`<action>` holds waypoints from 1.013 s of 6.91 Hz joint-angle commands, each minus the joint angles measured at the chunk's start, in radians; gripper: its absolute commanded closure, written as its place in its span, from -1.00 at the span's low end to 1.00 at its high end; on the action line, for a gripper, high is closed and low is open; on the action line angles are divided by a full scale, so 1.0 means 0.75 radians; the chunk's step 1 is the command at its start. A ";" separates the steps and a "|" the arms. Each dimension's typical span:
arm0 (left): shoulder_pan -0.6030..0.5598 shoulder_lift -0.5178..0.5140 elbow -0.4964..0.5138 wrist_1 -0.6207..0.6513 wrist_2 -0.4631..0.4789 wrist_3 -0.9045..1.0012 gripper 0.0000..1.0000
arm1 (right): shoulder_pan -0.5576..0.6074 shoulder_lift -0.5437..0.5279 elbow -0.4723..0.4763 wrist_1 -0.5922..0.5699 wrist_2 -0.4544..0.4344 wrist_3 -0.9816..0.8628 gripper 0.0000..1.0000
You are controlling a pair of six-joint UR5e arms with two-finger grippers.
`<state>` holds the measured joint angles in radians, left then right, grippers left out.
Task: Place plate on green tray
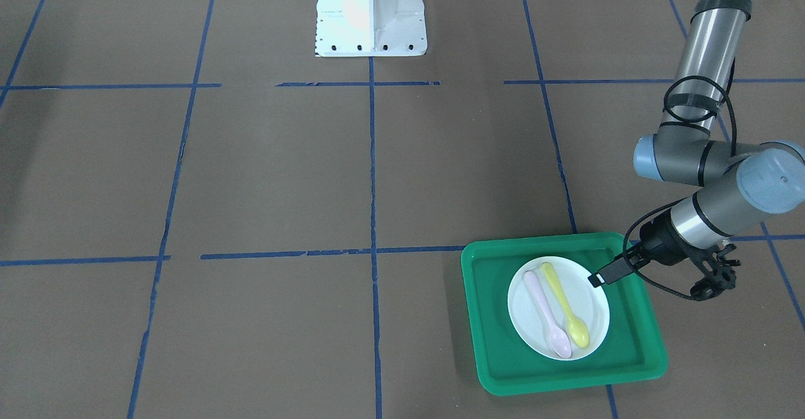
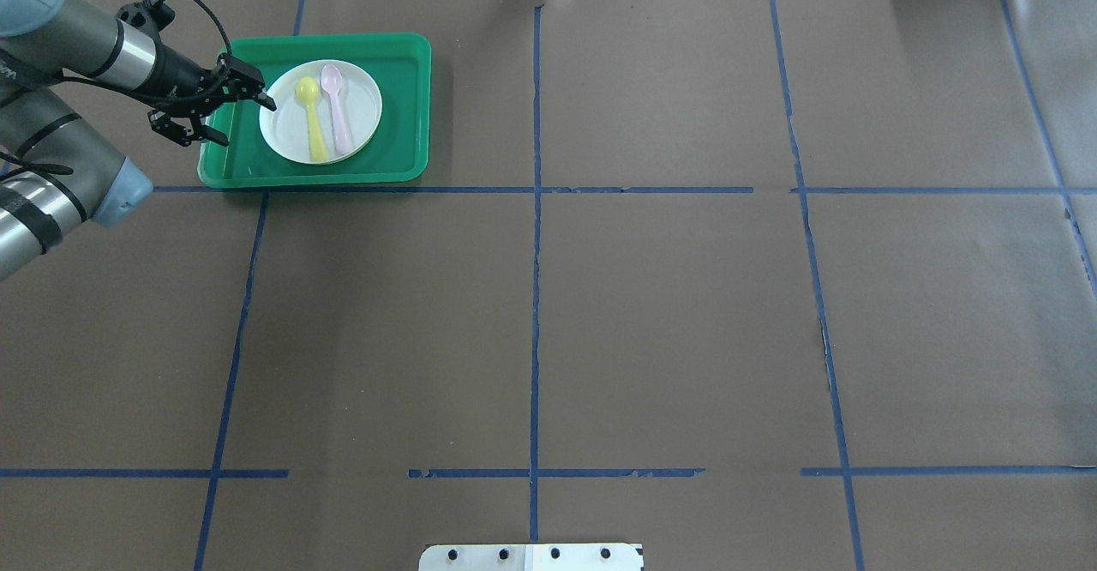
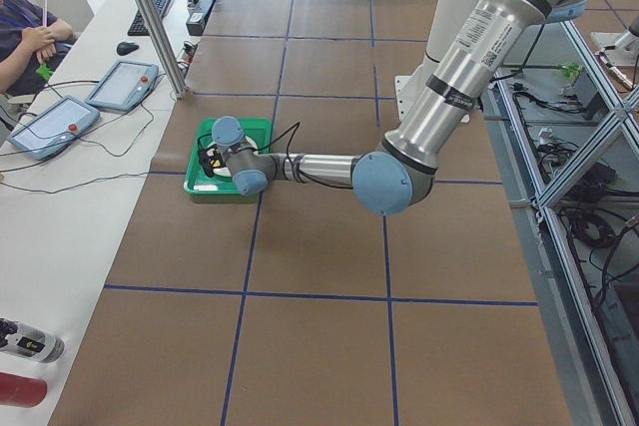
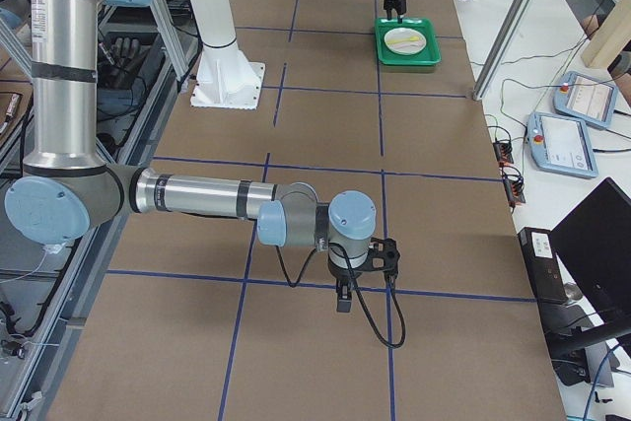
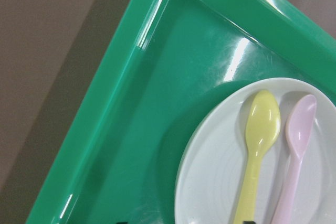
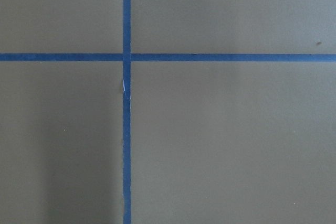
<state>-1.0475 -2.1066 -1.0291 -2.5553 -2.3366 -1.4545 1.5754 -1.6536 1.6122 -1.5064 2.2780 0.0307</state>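
Observation:
The white plate [image 1: 591,309] lies flat inside the green tray [image 1: 494,318] at the table's far left in the overhead view [image 2: 364,117]. A yellow spoon [image 1: 565,306] and a pink spoon [image 1: 546,312] lie on the plate. My left gripper [image 1: 648,285] is open and holds nothing. One fingertip [image 1: 596,279] hovers at the plate's rim, the other is over the tray. The left wrist view looks down on the tray [image 5: 152,87] and plate [image 5: 210,171]. My right gripper [image 4: 340,295] shows only in the exterior right view, low over bare table, and I cannot tell whether it is open or shut.
The tray [image 2: 403,108] sits near the far table edge. The robot's white base [image 1: 371,13] stands at mid-table. Blue tape lines [image 6: 126,98] cross the brown table cover. Operators' tablets [image 3: 120,85] lie on a side desk.

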 commanded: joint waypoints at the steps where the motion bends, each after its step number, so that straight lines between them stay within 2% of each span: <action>1: -0.047 0.112 -0.226 0.121 -0.006 0.165 -1.00 | 0.000 0.000 0.000 0.000 0.000 0.000 -1.00; 3: -0.147 0.156 -0.520 0.562 0.002 0.544 -1.00 | 0.000 0.000 0.000 0.000 0.000 0.000 -1.00; 4: -0.212 0.215 -0.663 0.712 0.007 0.729 -1.00 | 0.000 0.000 0.000 0.002 0.000 0.000 -1.00; 6: -0.329 0.370 -0.836 0.777 0.031 1.146 -1.00 | 0.000 0.002 0.000 0.000 0.000 0.000 -1.00; 7: -0.417 0.434 -0.851 0.789 0.033 1.340 -1.00 | 0.000 0.002 0.000 0.000 0.000 0.000 -1.00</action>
<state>-1.2907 -1.8427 -1.6309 -1.9819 -2.3165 -0.6257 1.5754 -1.6527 1.6122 -1.5062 2.2780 0.0307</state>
